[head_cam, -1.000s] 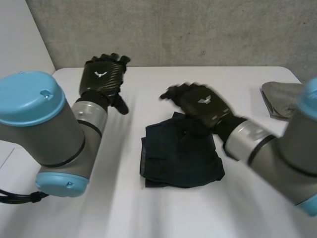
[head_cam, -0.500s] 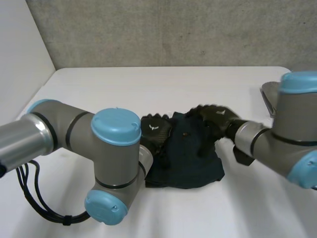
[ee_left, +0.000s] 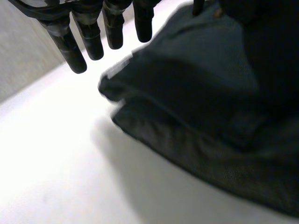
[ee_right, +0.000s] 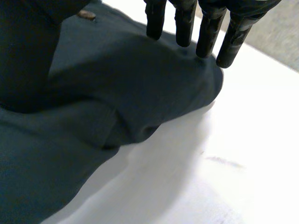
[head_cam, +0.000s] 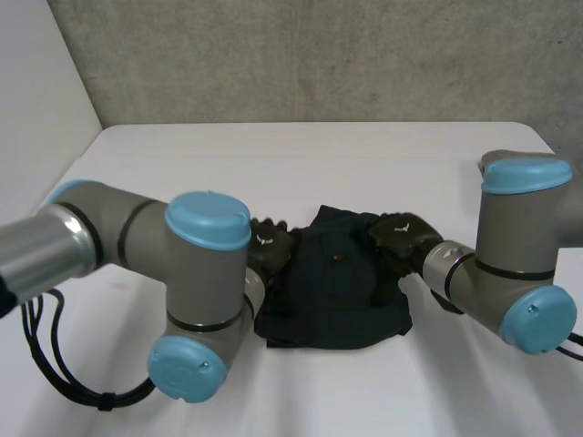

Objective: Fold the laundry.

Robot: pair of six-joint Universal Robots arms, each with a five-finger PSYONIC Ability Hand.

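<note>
white table (head_cam: 301, 155) before a rough grey concrete wall (head_cam: 319, 55)

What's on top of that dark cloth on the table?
The robot's two black hands: left hand at one side edge, right hand on the opposite side, fingers straight. Whatever lies beneath the dark cloth is hidden.

The white table (head_cam: 364, 155) carries one dark navy garment (head_cam: 332, 291), which lies folded in a rumpled, layered bundle directly on its top, the white surface showing on every side of the garment.
</note>
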